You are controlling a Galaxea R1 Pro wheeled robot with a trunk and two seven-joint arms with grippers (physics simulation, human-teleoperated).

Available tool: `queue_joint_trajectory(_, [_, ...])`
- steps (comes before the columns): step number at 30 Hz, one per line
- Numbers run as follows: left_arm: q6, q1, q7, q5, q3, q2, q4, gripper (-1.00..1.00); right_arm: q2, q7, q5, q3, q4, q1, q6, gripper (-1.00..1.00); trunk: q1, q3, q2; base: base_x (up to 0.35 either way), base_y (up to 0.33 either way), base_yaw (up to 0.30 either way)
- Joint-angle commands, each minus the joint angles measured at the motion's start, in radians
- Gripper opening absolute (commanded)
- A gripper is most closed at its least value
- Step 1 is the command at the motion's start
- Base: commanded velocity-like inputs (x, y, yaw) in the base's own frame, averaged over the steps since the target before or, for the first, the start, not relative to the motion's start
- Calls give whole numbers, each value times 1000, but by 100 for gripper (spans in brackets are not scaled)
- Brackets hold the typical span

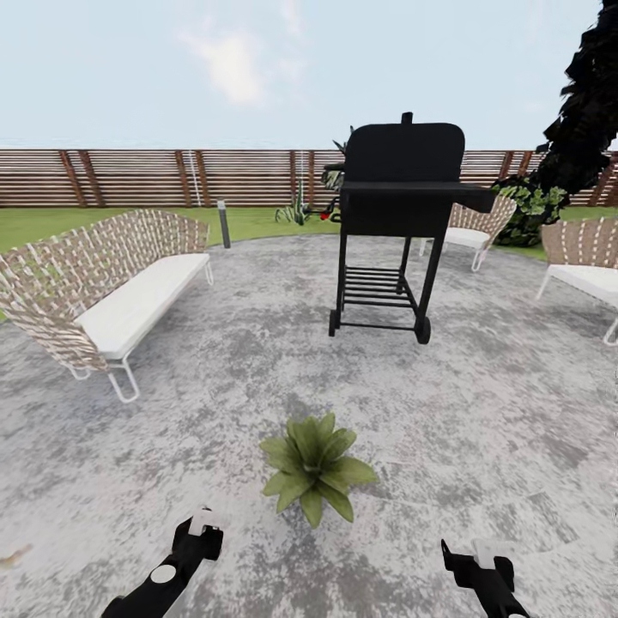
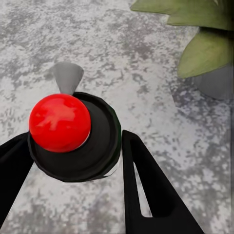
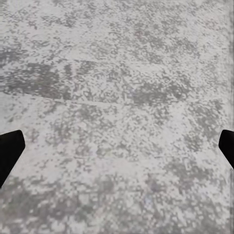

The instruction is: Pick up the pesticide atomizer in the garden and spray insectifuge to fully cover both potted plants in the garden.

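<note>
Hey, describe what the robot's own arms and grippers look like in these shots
Both arms are glossy black. The left gripper has a whitish piece by its tip and a pale round disc lower on the arm; its fingers are flat, black, tapered blades, one with a narrow slot. The right gripper is black too, with black finger edges. No cables show.

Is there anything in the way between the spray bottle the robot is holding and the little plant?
Nothing visible. The left gripper holds the spray bottle, and only bare grey paving lies between it and the potted plant. The grill and wicker sofa stand farther back.
</note>
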Motion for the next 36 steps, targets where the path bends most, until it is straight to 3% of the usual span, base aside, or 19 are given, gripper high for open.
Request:
queue_joint_trajectory(1, [-3,-1,0,-3,-2,1,0,-100,1,0,8,-3,1,-1,-3,100,0,0,0,39,6,-124])
queue_joint_trajectory(18, [-3,-5,-21,-11,-14,11,-8,-100,-4,9,14,1,-3,-1,-1,100,0,0,0,54,10,-6])
queue_joint_trajectory(20, [2,-10,-89,-24,-17,15,-14,-100,-7,11,21,8,-7,-1,-1,100,0,0,0,0,0,0])
queue_joint_trajectory(23, [8,-16,-225,-69,-22,31,-26,-100,-14,20,65,42,-28,0,-2,100,0,0,0,0,0,0])
queue_joint_trajectory(25, [13,-25,-340,-116,-24,66,-59,-100,-22,65,138,69,-59,0,1,100,0,0,0,0,0,0])
queue_joint_trajectory(26, [16,-27,-368,-127,-24,75,-70,-100,-24,85,160,74,-67,-1,1,100,0,0,0,0,0,0])
queue_joint_trajectory(28, [35,-33,-476,-160,-24,110,-113,-100,-28,197,251,85,-95,-5,3,100,0,0,0,0,0,0])
queue_joint_trajectory(29, [42,-34,-503,-165,-24,118,-123,-100,-29,231,273,86,-101,-7,3,100,0,0,0,0,0,0])
queue_joint_trajectory(32, [93,-42,-669,-187,-25,164,-189,-100,-33,437,380,91,-124,-35,4,100,0,0,0,0,0,0])
queue_joint_trajectory(36, [146,-71,-852,-235,-25,194,-251,-100,-36,596,449,92,-129,-100,5,100,0,0,0,0,0,0])
